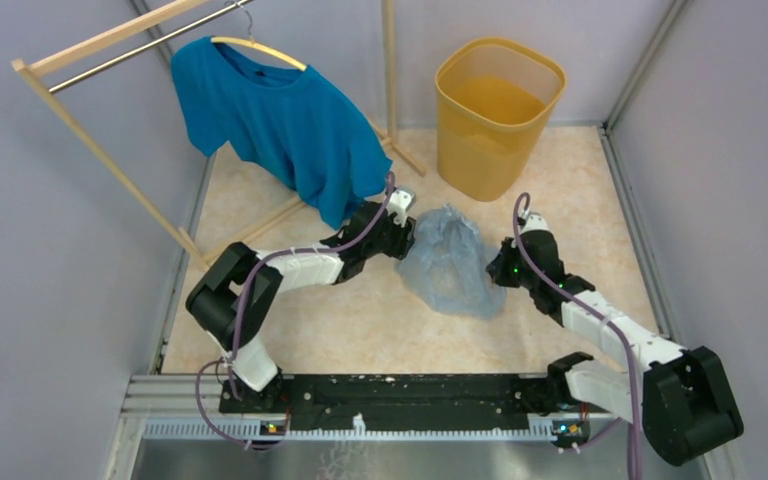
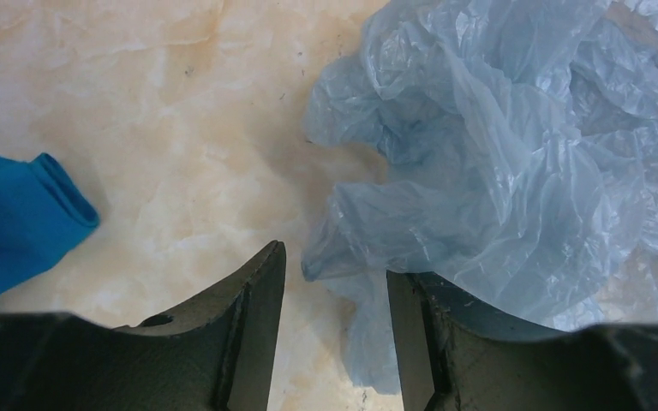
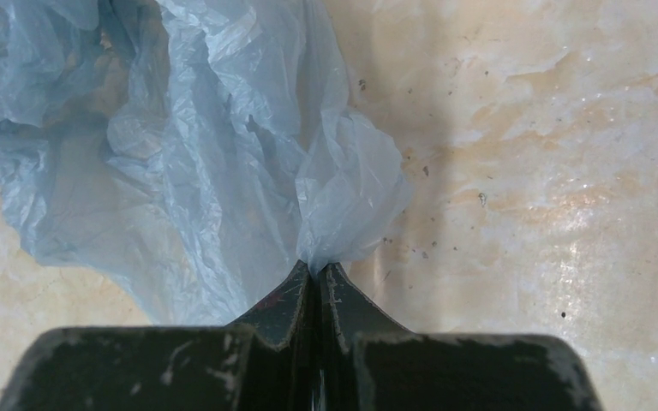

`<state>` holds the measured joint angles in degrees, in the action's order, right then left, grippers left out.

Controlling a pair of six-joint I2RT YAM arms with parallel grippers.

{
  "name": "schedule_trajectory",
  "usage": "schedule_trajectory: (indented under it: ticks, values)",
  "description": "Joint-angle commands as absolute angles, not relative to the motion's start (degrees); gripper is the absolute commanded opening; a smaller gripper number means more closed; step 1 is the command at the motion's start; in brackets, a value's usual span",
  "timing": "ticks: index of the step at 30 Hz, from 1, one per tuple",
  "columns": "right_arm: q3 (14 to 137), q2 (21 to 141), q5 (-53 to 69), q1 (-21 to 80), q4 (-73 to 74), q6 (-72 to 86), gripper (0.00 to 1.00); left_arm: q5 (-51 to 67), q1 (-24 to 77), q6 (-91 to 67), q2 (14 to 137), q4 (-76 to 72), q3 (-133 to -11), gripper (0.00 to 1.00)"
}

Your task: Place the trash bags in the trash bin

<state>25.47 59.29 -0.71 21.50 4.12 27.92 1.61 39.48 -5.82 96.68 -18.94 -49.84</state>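
My right jaws clench an edge of the trash bag point(image 3: 180, 145); my left jaws gape at its other side.

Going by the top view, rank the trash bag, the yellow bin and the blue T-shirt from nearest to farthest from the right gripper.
1. The trash bag: pinched in the right gripper, spreading to its left.
2. The trash bin: straight beyond it, at the back wall.
3. The T-shirt: hanging at the back left.
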Motion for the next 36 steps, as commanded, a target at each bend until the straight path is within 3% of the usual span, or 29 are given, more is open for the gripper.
schedule_trajectory:
  ticks: [1, 3, 6, 8, 14, 20, 25, 29, 32, 36]
  values:
    - [24.77, 57.55, 1.89, 20.83, 1.97, 26.93, 0.00, 1.44, 39.80, -4.33, 98.50, -25.84, -52.85, 0.53]
    - [24.67, 57.13, 2.06, 20.83, 2.13, 27.04, 0.00, 0.58, 40.02, -4.10, 98.65, -26.10, -53.68, 0.41]
    - [25.39, 55.91, 2.24, 20.83, 3.82, 26.99, 0.00, -2.78, 40.38, -4.54, 96.85, -24.92, -53.77, 0.13]
    - [26.41, 54.37, 1.73, 20.83, 6.00, 26.71, 0.00, -6.56, 40.43, -7.38, 94.67, -21.40, -53.95, 0.01]
    - [30.21, 47.68, -1.21, 20.76, 14.56, 28.40, 0.00, -14.43, 40.35, -29.96, 89.09, 11.78, -56.37, 0.00]
    - [35.81, 52.56, -1.36, 20.74, 13.32, 28.67, 0.00, -7.84, 40.26, -29.95, 85.04, 20.37, -58.44, 0.00]
    - [62.74, 63.61, 2.42, 20.79, 24.85, 22.13, 0.00, 5.05, 40.38, -18.97, 83.39, 27.65, -83.93, 0.00]
    - [80.97, 57.20, 9.68, 22.35, 21.31, 17.67, 0.00, 12.30, 42.40, -14.44, 79.11, 30.28, -105.88, 0.00]
    - [74.77, 48.22, 17.72, 22.94, 6.91, 18.44, 0.00, 12.08, 45.19, -12.65, 68.95, 16.56, -98.49, 0.00]
    - [53.29, 40.28, 17.55, 22.94, -0.68, 21.05, 0.00, -4.52, 45.46, -16.55, 58.23, 6.92, -67.08, 0.00]
